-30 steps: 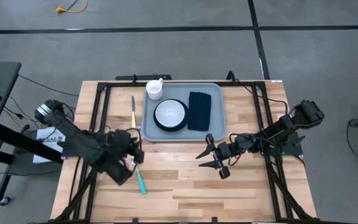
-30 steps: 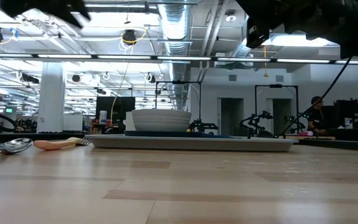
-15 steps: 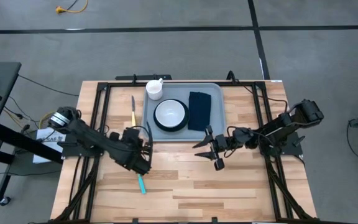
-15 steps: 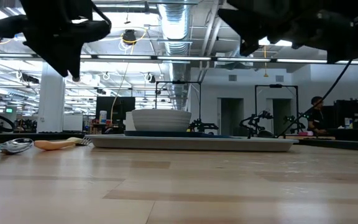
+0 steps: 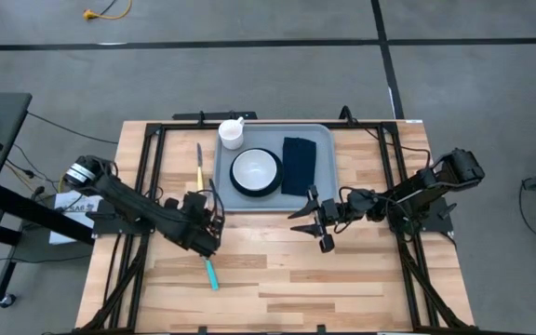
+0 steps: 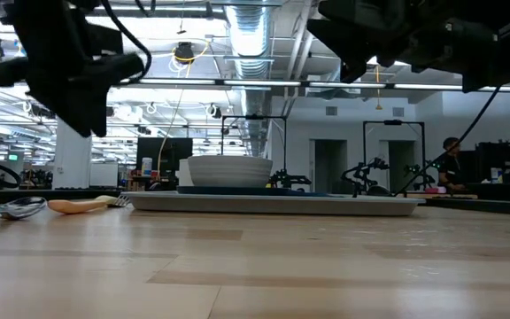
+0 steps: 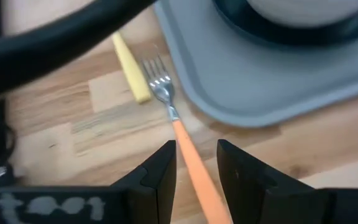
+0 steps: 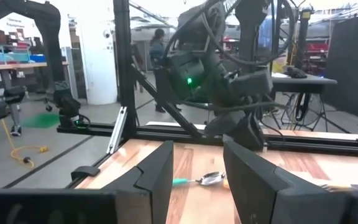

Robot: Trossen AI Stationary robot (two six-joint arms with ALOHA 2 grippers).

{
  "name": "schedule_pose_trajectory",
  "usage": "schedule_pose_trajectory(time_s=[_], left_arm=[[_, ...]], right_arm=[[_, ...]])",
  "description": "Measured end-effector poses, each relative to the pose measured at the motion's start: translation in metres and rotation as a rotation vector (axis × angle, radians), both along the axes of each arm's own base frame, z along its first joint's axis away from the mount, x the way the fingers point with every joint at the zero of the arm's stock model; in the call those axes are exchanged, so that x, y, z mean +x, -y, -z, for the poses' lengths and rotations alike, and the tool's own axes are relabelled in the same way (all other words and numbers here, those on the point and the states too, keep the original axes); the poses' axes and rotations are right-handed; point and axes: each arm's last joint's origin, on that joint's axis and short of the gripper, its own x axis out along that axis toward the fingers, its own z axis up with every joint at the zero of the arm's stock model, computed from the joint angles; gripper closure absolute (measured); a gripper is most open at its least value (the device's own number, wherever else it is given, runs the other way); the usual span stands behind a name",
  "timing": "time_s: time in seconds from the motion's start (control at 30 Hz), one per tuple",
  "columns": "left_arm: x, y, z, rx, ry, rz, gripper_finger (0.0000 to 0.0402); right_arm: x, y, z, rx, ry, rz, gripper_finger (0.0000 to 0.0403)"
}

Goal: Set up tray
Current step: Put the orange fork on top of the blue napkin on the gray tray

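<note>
tray (image 5: 319,198): far middle of tabletop (image 5: 277,274), holding plate, bowl (image 5: 255,168), napkin (image 5: 298,165) | left end effector (image 5: 208,223): fingers spread, above orange-handled fork (image 7: 188,158) just off tray's near-left corner | right end effector (image 5: 307,221): fingers spread, off tray's near edge | spoon (image 5: 211,271): near left

The left arm reaches in low from the table's left side, and the left gripper (image 5: 205,221) points down with its fingers parted. The right arm stretches in from the right side, and the right gripper (image 5: 311,223) is held open above the table.
</note>
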Motion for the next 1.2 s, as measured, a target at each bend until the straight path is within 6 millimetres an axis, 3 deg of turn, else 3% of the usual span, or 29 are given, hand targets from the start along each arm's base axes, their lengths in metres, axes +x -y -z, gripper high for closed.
schedule_pose_trajectory(time_s=[0.37, 0.57, 1.2], left_arm=[[0.000, -0.004, 0.028, -0.053, 0.043, -0.019, 0.0297], [0.005, -0.009, 0.039, -0.197, 0.064, -0.057, 0.0297], [0.019, -0.051, 0.042, -0.405, -0.092, 0.024, 0.0297]], right_arm=[[0.000, 0.000, 0.000, 0.001, 0.004, 0.000, 0.0269], [0.000, 0.000, 0.000, 0.001, 0.003, 0.000, 0.0269], [0.000, 0.000, 0.001, -0.003, -0.015, 0.000, 0.0269]])
